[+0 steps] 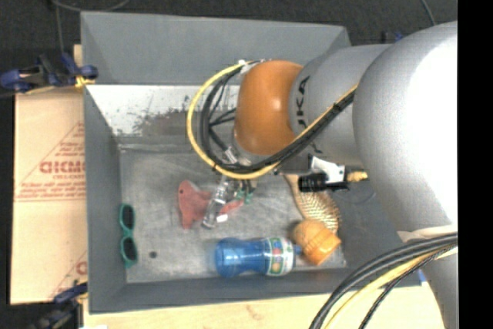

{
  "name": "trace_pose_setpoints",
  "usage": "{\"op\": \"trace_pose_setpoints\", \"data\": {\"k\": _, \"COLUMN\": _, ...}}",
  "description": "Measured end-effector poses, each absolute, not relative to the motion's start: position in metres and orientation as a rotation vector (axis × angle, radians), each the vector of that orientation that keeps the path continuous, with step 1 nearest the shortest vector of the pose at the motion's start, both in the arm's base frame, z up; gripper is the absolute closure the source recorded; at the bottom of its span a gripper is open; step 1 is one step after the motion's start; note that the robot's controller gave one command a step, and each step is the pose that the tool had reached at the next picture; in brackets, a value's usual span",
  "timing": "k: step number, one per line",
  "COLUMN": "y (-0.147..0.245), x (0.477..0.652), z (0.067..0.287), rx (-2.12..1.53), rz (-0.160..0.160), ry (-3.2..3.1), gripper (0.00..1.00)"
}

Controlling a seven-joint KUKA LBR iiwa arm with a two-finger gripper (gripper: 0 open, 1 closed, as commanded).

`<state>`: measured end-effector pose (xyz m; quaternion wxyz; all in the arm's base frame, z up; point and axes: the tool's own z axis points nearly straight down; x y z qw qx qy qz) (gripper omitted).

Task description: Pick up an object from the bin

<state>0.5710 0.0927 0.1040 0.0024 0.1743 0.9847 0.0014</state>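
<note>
Your tool [218, 206] hangs low over the middle of the bin [154, 166], wide or narrow you cannot tell, just beside a small reddish piece [190, 203] that looks light and floppy, so pinch its bunched near edge.

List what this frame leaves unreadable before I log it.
- Camera view: the back right floor of the bin is hidden under the arm and its orange cover.
- The tan ribbed thing is cut off at its top by the arm, so its kind is unclear.
- Whether the gripper touches the red crumpled thing is too small to tell.
- The label on the blue bottle is too small to read.
</note>
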Motion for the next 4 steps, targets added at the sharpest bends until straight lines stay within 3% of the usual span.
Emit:
{"op": "trace_pose_setpoints", "data": {"k": 1, "y": 0.093, "x": 0.568, "z": 0.081, "rx": 0.358, "rz": -0.002, "ry": 3.118, "gripper": 0.00}}
{"op": "trace_pose_setpoints", "data": {"k": 2, "y": 0.110, "x": 0.568, "z": 0.074, "rx": 0.773, "rz": 0.005, "ry": 3.034, "gripper": 1.00}}
{"op": "trace_pose_setpoints", "data": {"k": 4, "y": 0.110, "x": 0.568, "z": 0.076, "rx": 0.774, "rz": 0.005, "ry": 3.036, "gripper": 1.00}}
